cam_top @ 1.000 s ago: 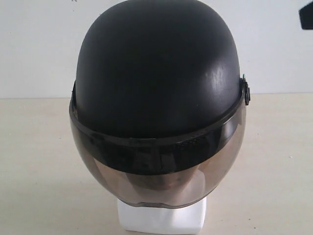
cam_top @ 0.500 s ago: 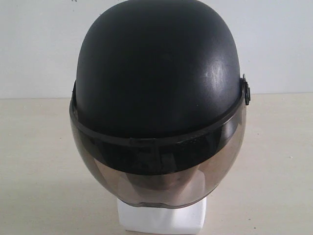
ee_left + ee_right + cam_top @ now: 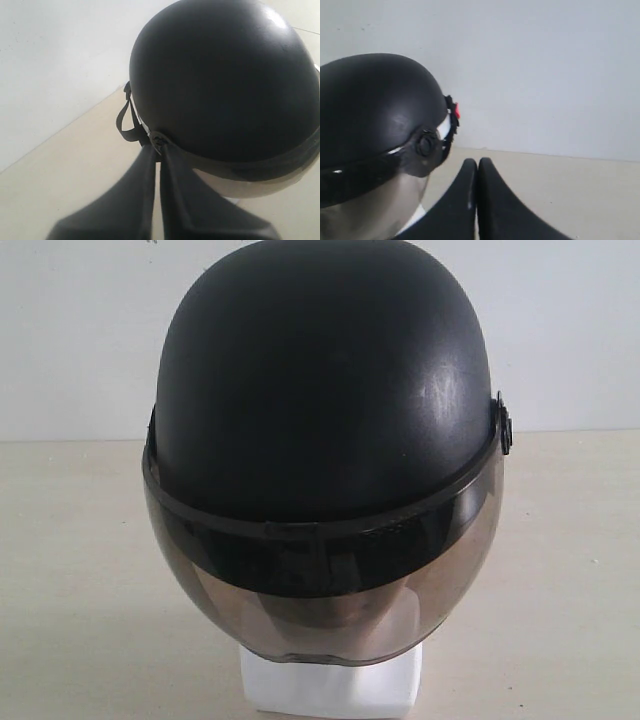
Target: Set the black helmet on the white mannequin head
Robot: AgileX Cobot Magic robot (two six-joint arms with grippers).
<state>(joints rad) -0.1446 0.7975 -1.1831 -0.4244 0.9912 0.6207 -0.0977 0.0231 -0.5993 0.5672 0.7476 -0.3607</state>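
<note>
**Q:** On the white mannequin head (image 3: 330, 687), what sits now?

**R:** The black helmet (image 3: 320, 380) sits on it and covers the whole crown. Its smoky visor (image 3: 320, 590) hangs down before the face, so only the blocky neck base shows under the helmet, standing on the beige table (image 3: 80, 570).

**Q:** And the two grippers?

**R:** The left gripper (image 3: 157, 146) has its fingers pressed together and holds nothing. Its tips come up to the round pivot at the side of the helmet, near a loose black strap (image 3: 125, 120); whether they touch it I cannot tell. The right gripper (image 3: 478, 162) is also pressed together and empty, near the other side of the head but apart from the helmet.
</note>
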